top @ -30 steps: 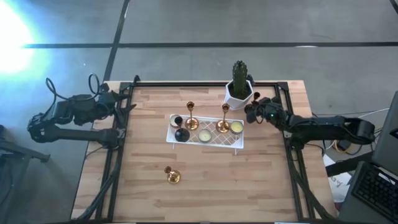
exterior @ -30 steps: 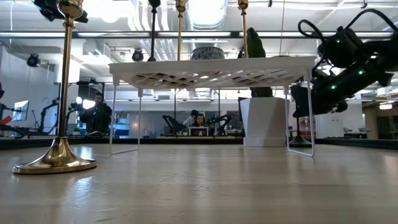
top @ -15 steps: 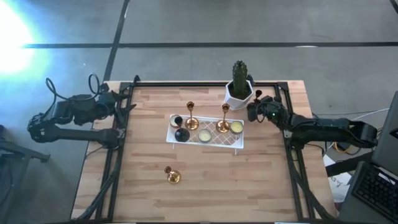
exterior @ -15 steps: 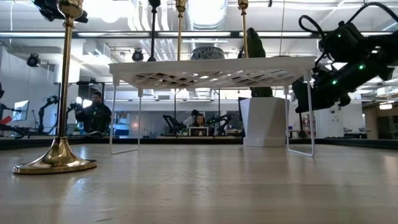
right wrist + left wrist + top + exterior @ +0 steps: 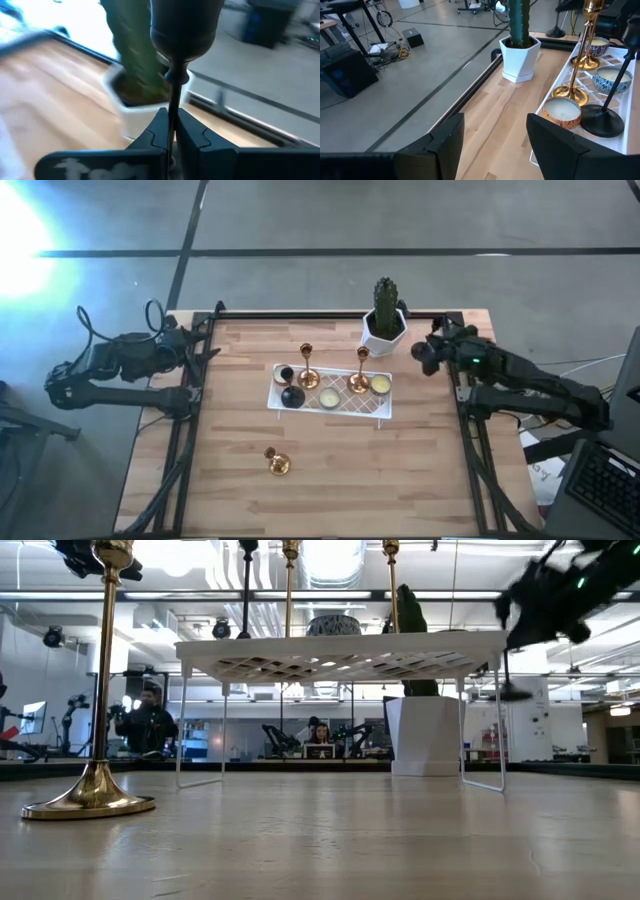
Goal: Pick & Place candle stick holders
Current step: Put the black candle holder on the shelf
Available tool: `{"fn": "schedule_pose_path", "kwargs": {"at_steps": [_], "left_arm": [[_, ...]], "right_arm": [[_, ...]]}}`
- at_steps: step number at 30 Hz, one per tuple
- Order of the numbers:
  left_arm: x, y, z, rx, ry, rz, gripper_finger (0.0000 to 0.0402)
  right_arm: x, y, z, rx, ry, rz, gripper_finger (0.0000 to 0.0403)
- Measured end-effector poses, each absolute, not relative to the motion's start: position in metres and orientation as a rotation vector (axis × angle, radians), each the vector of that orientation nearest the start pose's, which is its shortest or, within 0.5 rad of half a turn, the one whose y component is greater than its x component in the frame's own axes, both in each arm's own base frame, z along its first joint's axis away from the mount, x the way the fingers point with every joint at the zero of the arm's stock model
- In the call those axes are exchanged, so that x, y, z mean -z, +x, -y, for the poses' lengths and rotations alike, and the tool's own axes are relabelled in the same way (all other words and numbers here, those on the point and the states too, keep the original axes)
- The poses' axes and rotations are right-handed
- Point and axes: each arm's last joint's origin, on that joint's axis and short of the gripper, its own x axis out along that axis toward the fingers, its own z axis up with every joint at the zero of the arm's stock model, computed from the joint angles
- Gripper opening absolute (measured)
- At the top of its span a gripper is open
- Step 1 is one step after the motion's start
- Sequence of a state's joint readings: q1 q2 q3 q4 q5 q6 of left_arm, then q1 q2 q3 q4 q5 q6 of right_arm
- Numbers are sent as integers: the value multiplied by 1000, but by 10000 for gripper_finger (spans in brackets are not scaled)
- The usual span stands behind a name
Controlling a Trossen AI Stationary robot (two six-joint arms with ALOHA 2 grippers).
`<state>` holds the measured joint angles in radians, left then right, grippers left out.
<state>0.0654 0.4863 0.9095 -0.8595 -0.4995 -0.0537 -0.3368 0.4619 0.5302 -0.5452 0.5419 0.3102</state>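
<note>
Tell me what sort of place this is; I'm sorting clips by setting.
Probably a robotics lab or workshop: other robot arms on stands stand behind the wooden table, people sit at workstations, and the floor is bare concrete.

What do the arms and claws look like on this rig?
Both arms are dark, jointed, with black cables looping off them. The left claw has two broad, flat, angular black fingers. The right claw has dark notched fingertips; its arm carries a small green light.
</note>
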Motion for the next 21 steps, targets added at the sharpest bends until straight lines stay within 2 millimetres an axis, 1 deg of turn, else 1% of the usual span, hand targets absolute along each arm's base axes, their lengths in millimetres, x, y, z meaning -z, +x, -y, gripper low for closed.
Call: {"fn": "schedule_pose_path", "kwargs": {"at_steps": [3,6,9,13,21], "left_arm": [[-343,70,-19,-567,40,-401,220],[-343,72,-19,-565,49,-386,220],[-344,73,-19,-564,51,-373,220],[-346,73,-19,-564,48,-359,220],[-346,73,-19,-565,47,-354,220]], "right_arm": [[-271,93,36,820,254,-302,8],[-280,98,25,722,245,-293,8],[-289,105,14,694,188,-325,8],[-306,113,-3,682,128,-333,8],[-325,144,-46,596,30,-341,8]]}}
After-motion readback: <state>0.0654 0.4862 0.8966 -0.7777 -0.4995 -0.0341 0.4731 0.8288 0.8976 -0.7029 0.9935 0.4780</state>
